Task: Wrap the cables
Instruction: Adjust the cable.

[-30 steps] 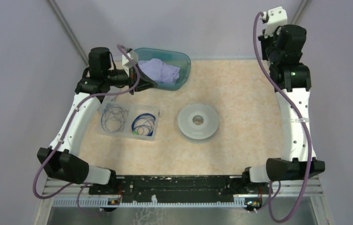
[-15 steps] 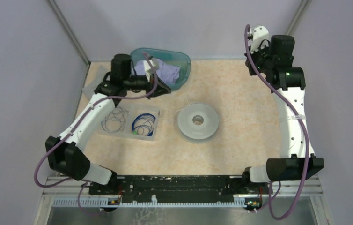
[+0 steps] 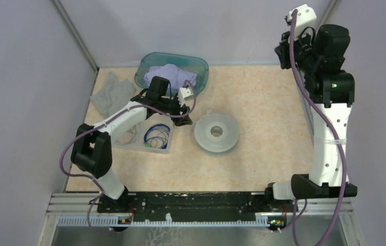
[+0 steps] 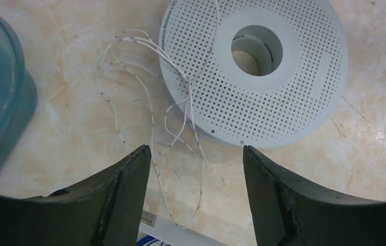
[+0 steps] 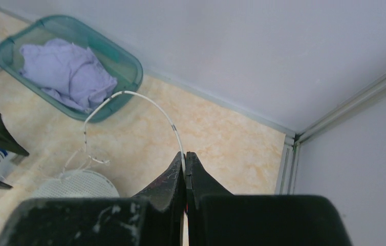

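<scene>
From the top camera the whitish cable (image 5: 129,92) is too thin to make out clearly. The wrist views show it better. The right claw (image 5: 186,156) is clenched on one end of it, raised high over the far right corner of the bench (image 3: 262,102). From there the cable arcs up and drops to the perforated white spool (image 4: 283,97). Its slack lies in loose loops on the bench beside the spool and over the spool's edge.

The left claw (image 4: 196,151) is released and holds nothing, its fingers spread above those loops. The blue cables (image 3: 157,134) sit coiled in a clear tray (image 3: 166,148) just left of the spool. The left arm covers much of the tray's left compartment, so its contents are hard to make out.

Fine print runs along the spool's rim and a small white label sits on the tray corner, but both are too small to read. The left wrist view cuts off most of the teal bin (image 3: 201,66), which holds a purple cloth (image 3: 173,74).
</scene>
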Available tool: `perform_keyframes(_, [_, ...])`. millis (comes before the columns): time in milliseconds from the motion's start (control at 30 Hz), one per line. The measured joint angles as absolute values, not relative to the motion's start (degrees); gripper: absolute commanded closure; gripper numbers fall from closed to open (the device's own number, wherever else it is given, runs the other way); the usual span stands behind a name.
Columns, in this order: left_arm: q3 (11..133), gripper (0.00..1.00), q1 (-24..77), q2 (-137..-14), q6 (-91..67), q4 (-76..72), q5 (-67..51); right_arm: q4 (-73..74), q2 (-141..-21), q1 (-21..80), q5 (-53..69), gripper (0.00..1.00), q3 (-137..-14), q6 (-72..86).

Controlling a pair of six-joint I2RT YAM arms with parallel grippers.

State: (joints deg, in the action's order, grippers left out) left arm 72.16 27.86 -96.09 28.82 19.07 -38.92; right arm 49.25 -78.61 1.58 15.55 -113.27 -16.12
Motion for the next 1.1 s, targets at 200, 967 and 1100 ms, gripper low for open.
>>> perform_keyframes(200, [71.6,0.26,28.1,-99.2,30.5,19.2,-40.2,49.3,-77.6,1.6,17.9,1.00,-118.6,-13.7])
perform_keyframes(967, [82.7,0.38,33.7,-111.3,37.8,18.1,-43.7,49.7,-77.3,1.6,20.4,1.00,-115.9,-12.7])
perform_keyframes(1100, [85.7,0.48,33.8,-114.4,40.2,18.5,-43.5,49.4,-76.8,1.6,20.7,1.00,-114.2,-12.4])
